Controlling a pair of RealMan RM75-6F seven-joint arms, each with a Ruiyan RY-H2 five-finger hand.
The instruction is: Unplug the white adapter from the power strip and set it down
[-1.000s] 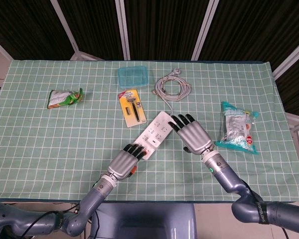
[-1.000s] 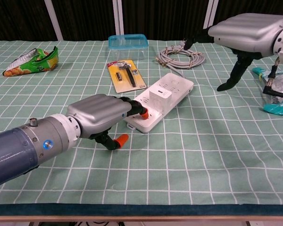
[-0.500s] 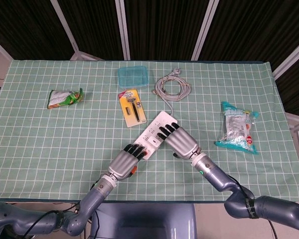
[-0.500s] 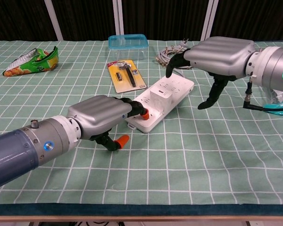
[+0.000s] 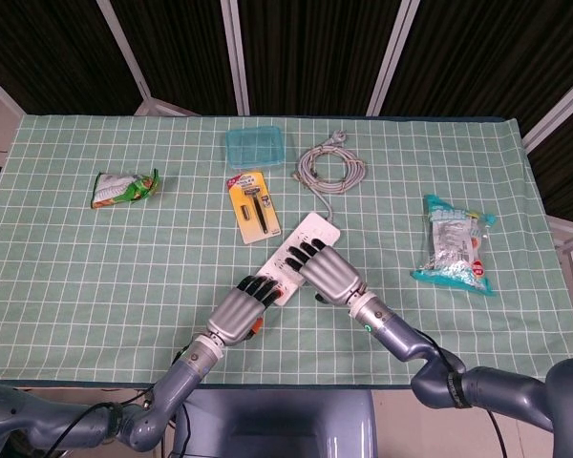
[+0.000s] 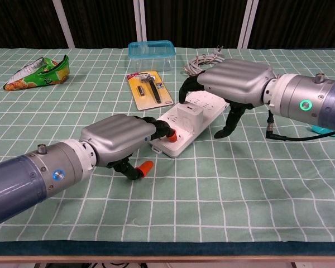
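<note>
- The white adapter [image 6: 188, 113], a small square block, sits plugged into the white rectangular power strip [image 6: 211, 104], about midway along the strip, which lies slantwise on the green checked tablecloth [image 6: 240, 190] near the middle of the table.
- The right hand [image 6: 234, 80] hangs over the far half of the strip, palm down, fingers apart and curved downward with their dark tips [image 6: 182, 92] just above and beside the adapter; it grasps nothing, and its thumb hangs above the cloth beside the strip's right edge.
- In the head view this right hand [image 5: 327, 272] covers the middle of the strip [image 5: 317, 228].
- The left hand [image 6: 118, 137] presses its fingers onto the near end of the strip, holding it down; orange tips show there and below the palm. In the head view the left hand [image 5: 239, 307] lies over the strip's lower end.
- Behind the strip lie a yellow carded razor pack [image 5: 255, 205], a clear blue plastic lidded box [image 5: 257, 146] and a coiled grey cable [image 5: 329, 165].
- A green and orange snack bag [image 5: 123, 187] lies well to the left, and a teal plastic packet [image 5: 453, 244] well to the right.
</note>
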